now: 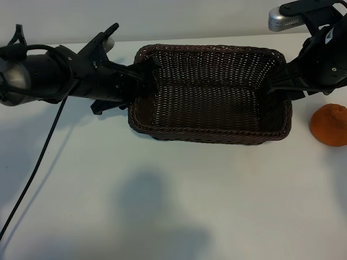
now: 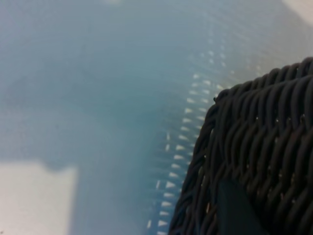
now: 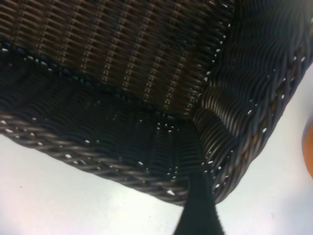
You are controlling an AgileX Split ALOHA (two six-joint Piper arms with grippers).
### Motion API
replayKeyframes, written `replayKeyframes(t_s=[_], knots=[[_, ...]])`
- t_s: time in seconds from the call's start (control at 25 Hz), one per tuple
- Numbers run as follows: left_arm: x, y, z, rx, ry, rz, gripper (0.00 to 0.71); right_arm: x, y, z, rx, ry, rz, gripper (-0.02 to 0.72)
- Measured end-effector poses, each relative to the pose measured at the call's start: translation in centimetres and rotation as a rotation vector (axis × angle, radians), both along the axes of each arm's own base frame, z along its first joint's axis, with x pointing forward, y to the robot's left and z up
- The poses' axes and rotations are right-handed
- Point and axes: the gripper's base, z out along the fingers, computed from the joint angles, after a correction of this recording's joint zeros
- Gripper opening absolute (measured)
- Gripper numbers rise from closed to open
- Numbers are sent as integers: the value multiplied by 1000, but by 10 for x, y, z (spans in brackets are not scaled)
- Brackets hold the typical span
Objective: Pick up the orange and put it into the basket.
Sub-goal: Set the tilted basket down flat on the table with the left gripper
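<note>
The dark brown wicker basket (image 1: 211,136) stands empty on the white table, mid-back. My left gripper (image 1: 147,76) reaches over its left end wall and is shut on that wall. In the left wrist view one dark finger (image 2: 235,210) lies against the weave of the basket (image 2: 264,127). My right gripper (image 1: 274,84) is open over the right end wall near a corner. Its one visible finger (image 3: 198,205) crosses the rim of the basket (image 3: 73,154). The orange (image 1: 329,124) lies on the table right of the basket, apart from both grippers; a sliver of the orange (image 3: 309,147) shows at the right wrist view's edge.
A black cable (image 1: 38,162) runs from the left arm down across the table's left side. A soft shadow (image 1: 154,208) lies on the bare white table in front of the basket. The right arm's body (image 1: 325,59) hangs just behind the orange.
</note>
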Motion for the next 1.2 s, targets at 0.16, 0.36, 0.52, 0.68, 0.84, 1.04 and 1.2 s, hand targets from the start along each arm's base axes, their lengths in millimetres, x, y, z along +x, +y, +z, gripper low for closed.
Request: replayKeyframes(t_s=[0.16,0.36,0.52,0.68,0.84,1.04,1.2], knots=[[-2,1,-5,-12,15,37,340,0,0,0,0,0,0,526],[-4,2,-13,-16,46,53,340,-1,0,0,-1,6,0,526],[-5,2,-13,-17,48,52,340,-1,0,0,-2,7,1,526],[-6,1,-13,-14,54,25,340,-1,0,0,-2,8,1,526],[-8,-1,-14,-1,53,-34,340,-1,0,0,-2,9,1,526],[-10,-2,-14,-5,62,-61,466,-1,0,0,-2,9,1,526],[-12,-3,-13,-16,74,-77,674,-1,0,0,-2,8,1,526]])
